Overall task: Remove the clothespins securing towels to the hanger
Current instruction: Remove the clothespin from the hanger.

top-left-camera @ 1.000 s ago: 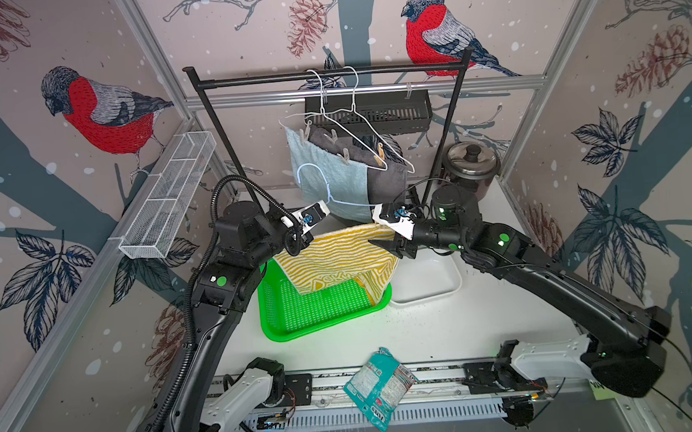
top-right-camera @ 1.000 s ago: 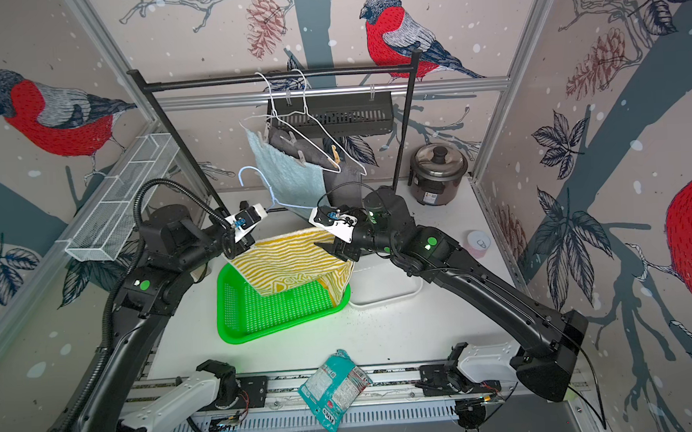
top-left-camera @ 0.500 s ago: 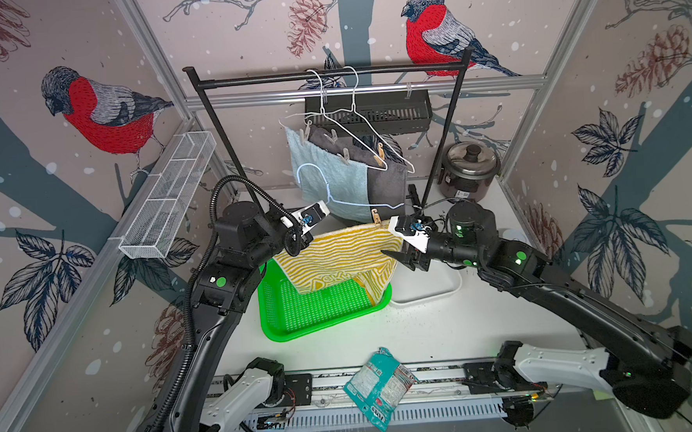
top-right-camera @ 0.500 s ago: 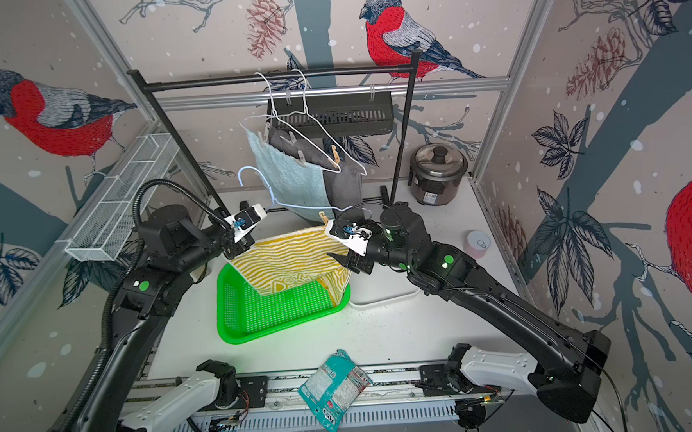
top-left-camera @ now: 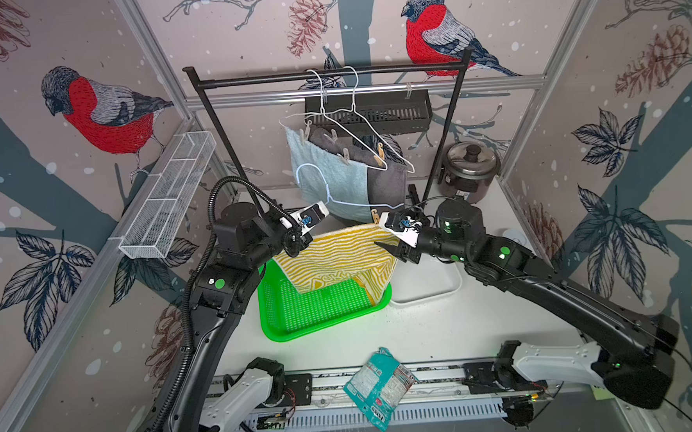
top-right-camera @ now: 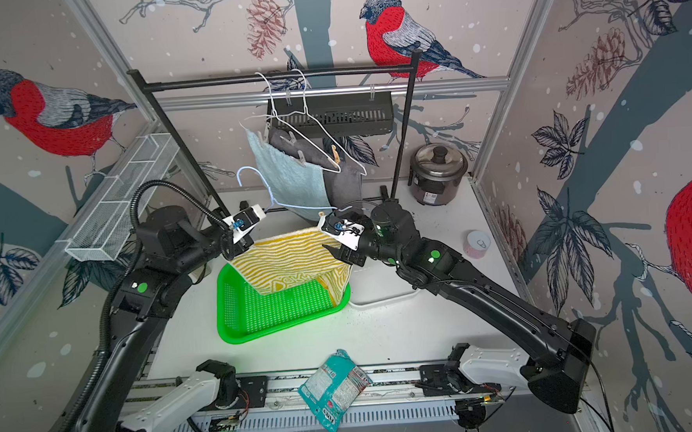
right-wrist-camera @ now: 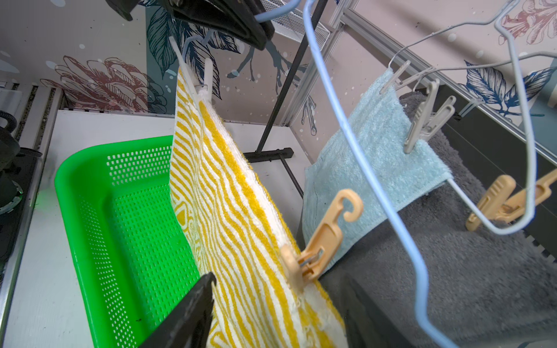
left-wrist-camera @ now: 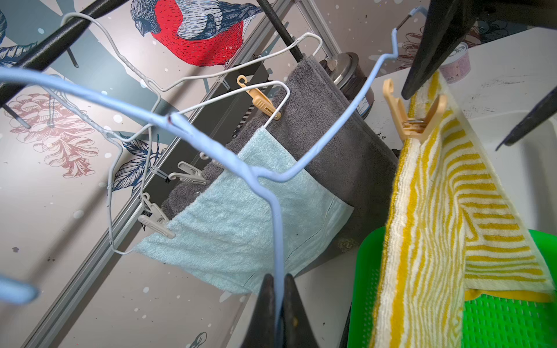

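Right wrist view: my right gripper (right-wrist-camera: 278, 280) is open wide, with the tan clothespin (right-wrist-camera: 319, 241) just ahead between its fingers, at the top corner of the yellow striped towel (right-wrist-camera: 229, 195). My left gripper (left-wrist-camera: 278, 280) pinches the blue hanger (left-wrist-camera: 211, 146) tight. If I squeeze cloth instead of peg, pulling could yank the hanger loose.

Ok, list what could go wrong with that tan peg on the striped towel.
The open right gripper straddles the yellow striped towel near the tan clothespin; closing here may pinch cloth, not the peg.
The left gripper pinches only the thin wire of the blue hanger; a tug could twist or slip it.
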